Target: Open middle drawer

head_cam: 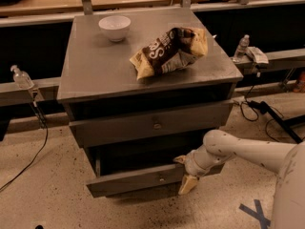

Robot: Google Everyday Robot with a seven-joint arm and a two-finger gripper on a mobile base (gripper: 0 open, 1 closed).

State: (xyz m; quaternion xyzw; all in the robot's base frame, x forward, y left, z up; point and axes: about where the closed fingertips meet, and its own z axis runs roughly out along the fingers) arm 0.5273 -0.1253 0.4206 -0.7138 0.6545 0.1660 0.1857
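Note:
The grey cabinet (95,75) shows two drawer fronts with small round knobs. The upper front (119,128) sits nearly flush. Below it, the middle drawer (128,182) stands pulled out partway, with a dark gap above it and its knob (162,179) bare. My gripper (184,172) is at the right end of that drawer front, just right of the knob. It is open, with one tan fingertip (180,159) above the front's top edge and the other (187,185) low in front of it. The front below is hidden.
A white bowl (114,26) and a crumpled chip bag (169,51) lie on the cabinet top. Plastic bottles stand on ledges at the left (21,76) and right (241,47). Cables (259,109) lie on the speckled floor at the right. Blue tape (257,213) marks the floor.

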